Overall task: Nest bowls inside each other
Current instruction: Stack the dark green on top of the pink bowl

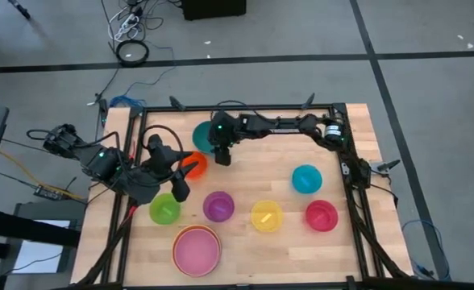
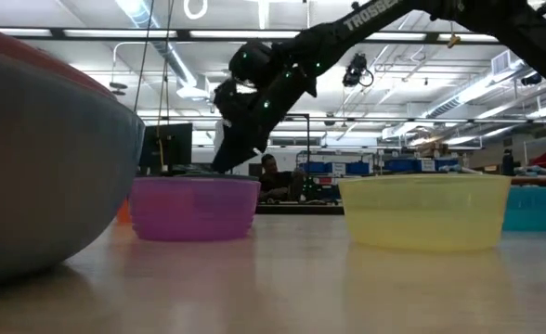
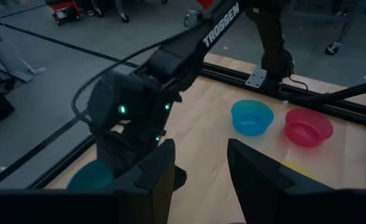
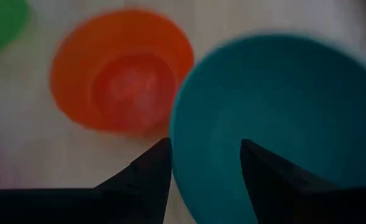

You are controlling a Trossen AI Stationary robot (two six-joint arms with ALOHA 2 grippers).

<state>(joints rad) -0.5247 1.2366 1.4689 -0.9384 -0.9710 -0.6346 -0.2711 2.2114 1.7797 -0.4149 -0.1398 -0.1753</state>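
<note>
On the wooden tabletop, the teal bowl lies directly under the right hand, whose spread fingers straddle its near rim, one inside and one outside; the orange bowl sits just beside it. The left hand, fingers parted and holding nothing, hovers nearby. White lettering on the right arm reads "TROSSEN".

Overhead sees whole table; low view level; wrists close.
</note>
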